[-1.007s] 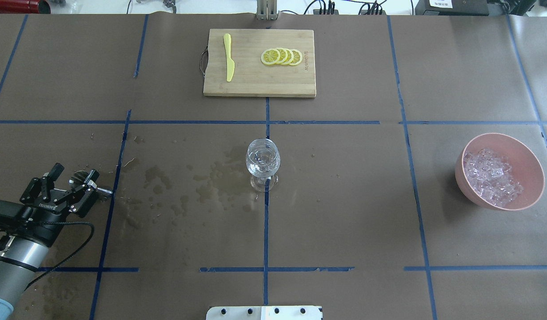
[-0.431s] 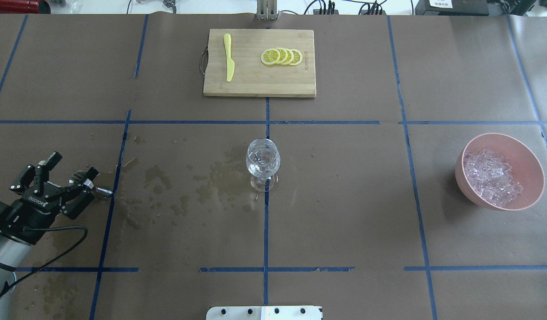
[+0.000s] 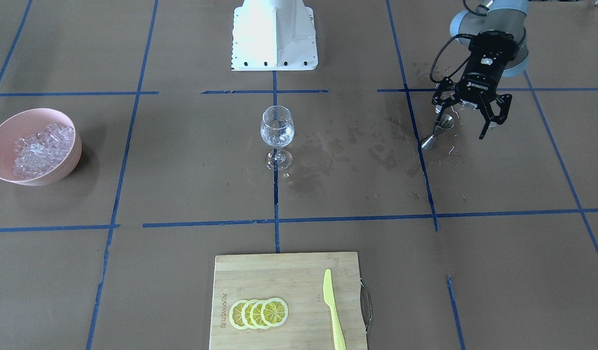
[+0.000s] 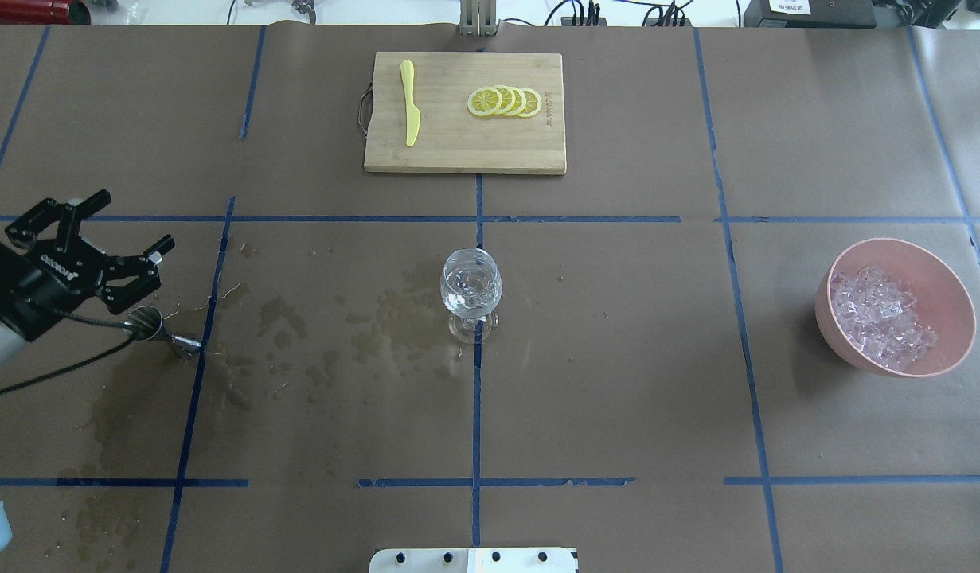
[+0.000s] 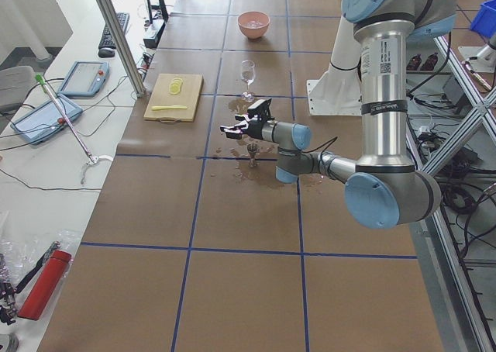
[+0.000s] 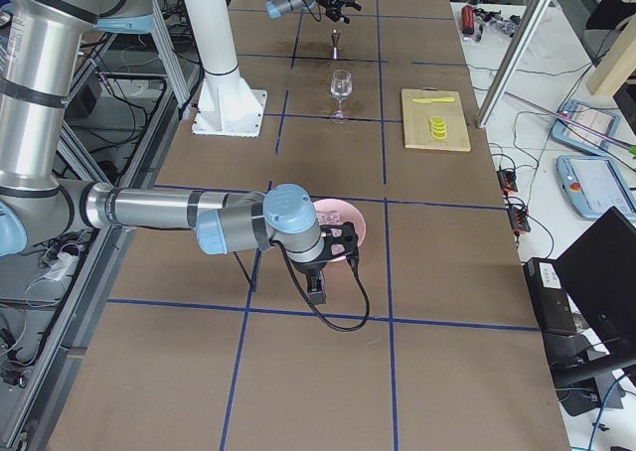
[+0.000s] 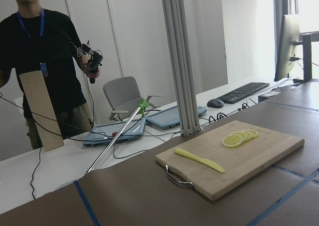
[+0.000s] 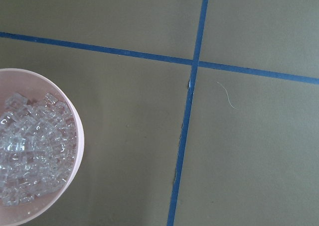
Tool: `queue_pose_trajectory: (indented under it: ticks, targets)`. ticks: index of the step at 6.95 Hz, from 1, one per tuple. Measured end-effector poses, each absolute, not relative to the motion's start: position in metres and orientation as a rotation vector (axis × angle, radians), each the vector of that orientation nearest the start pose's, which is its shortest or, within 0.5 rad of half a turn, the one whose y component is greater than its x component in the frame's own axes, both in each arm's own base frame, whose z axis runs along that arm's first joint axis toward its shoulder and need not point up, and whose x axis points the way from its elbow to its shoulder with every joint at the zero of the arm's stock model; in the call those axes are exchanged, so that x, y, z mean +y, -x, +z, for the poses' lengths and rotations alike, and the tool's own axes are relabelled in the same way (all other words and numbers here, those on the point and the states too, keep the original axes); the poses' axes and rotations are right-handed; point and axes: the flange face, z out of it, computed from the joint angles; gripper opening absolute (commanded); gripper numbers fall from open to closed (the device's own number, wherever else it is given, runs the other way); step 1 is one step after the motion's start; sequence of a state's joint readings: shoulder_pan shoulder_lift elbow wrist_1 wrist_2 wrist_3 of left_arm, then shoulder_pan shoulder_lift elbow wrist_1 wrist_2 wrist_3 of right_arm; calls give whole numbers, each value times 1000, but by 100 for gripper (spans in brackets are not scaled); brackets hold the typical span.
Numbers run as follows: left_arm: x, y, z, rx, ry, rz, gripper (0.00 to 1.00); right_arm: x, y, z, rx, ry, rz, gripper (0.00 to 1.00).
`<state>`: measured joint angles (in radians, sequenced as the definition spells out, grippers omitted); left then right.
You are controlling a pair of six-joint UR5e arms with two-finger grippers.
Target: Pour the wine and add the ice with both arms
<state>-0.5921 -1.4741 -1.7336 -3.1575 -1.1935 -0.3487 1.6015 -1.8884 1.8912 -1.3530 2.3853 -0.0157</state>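
Note:
A clear stemmed wine glass (image 4: 471, 290) (image 3: 277, 129) stands at the table's centre with a little clear wine in its bowl. A steel jigger (image 4: 145, 324) (image 3: 437, 130) stands upright at the left. My left gripper (image 4: 135, 218) (image 3: 461, 125) is open and empty, raised above and just beyond the jigger. The ice (image 4: 880, 318) (image 3: 36, 148) (image 8: 30, 151) is heaped in a pink bowl (image 4: 947, 294) at the right. My right gripper (image 6: 338, 247) shows only in the exterior right view, by that bowl's near edge. It is open.
A wooden cutting board (image 4: 458, 151) at the far centre carries lemon slices (image 4: 505, 102) and a yellow knife (image 4: 410, 103). Wet stains (image 4: 354, 334) lie between the jigger and the glass. The white pedestal (image 3: 274, 34) is at the robot's side. An operator (image 7: 45, 61) stands beyond the table.
My open left gripper has drawn back from around the jigger, risen and moved farther from the robot. The jigger stays standing in place. The glass and bowl have not moved.

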Motion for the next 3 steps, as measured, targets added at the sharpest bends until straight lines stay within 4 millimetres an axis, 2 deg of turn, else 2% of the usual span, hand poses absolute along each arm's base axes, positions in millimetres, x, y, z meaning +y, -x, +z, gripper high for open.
queue_pose_trajectory:
  ticks: [1, 3]
  targets:
    - [-430, -235, 445, 697, -1391, 318, 100, -370, -72, 610, -806, -227, -76, 100]
    - [-506, -162, 435, 617, -1170, 487, 100, -369, -72, 612, -806, -224, -76, 100]
